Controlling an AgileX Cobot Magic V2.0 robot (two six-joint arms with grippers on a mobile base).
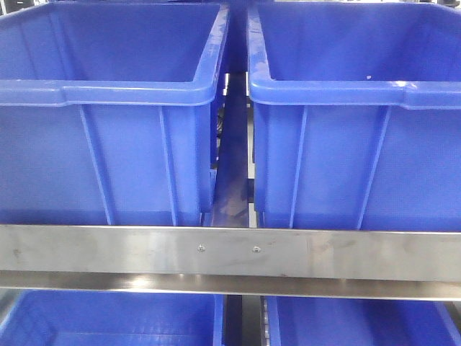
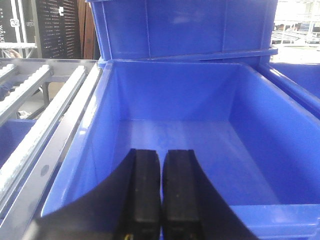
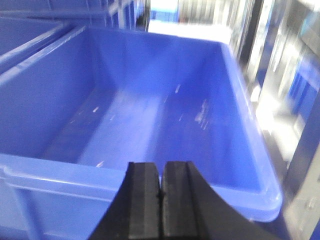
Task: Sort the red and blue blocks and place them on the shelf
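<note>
Black rubber pads fill the bottom of both my wrist views, and on each arm they are pressed together with nothing between them: the left gripper sits at the lower centre of its frame, jaws closed and empty, poised over the near rim of a blue bin whose floor is bare; the right gripper is likewise closed and empty, low in the frame above the front lip of another blue bin, also with nothing in it, though that picture is smeared with motion blur and the right edge is washed out. I cannot find the red and blue blocks in any view, so I cannot say where they lie. Judging from the task alone, small plain cubes should be light, rigid and not fragile; I would take one across two opposite flat faces, squarely, since a skewed pinch could squirt it out of the pads. In the front view the shelf shows as a brushed steel rail with two small screws across the lower part of the frame, two bins above it and two more cut off below. The gap between the upper bins is dark, and whatever lies below or behind the bins is hidden.
</note>
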